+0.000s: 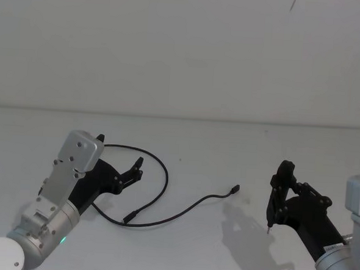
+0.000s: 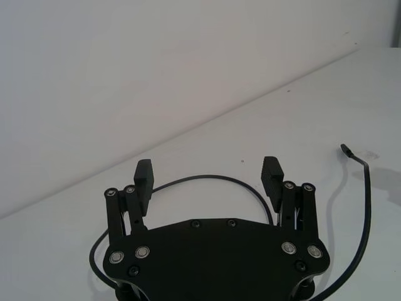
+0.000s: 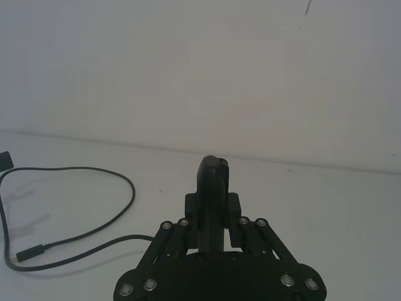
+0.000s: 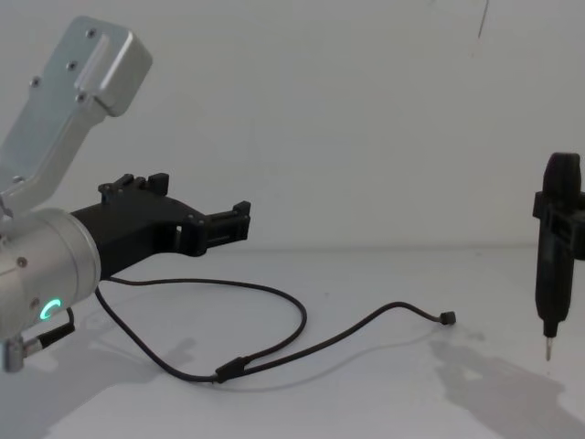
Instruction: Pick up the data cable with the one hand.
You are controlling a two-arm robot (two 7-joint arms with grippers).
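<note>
data cable [image 1: 130,217] runs out of sight under the left gripper [image 1: 119,151] and arm in the head view, leaves the picture edge in both wrist views, and the pen tool [image 3: 213,188] tip is hidden behind the right gripper [image 3: 213,208] body in the right wrist view.

Black data cable [image 1: 129,218] on plain white table [image 1: 178,257] — black left tool [image 2: 207,169], silver wrist [image 4: 46,265], green ring light [image 4: 50,309]

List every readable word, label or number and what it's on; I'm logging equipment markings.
No text can be read.
White sticker on the right arm: print too small to read.
Data cable, left end effector, pen-shaped tool: no markings visible.
</note>
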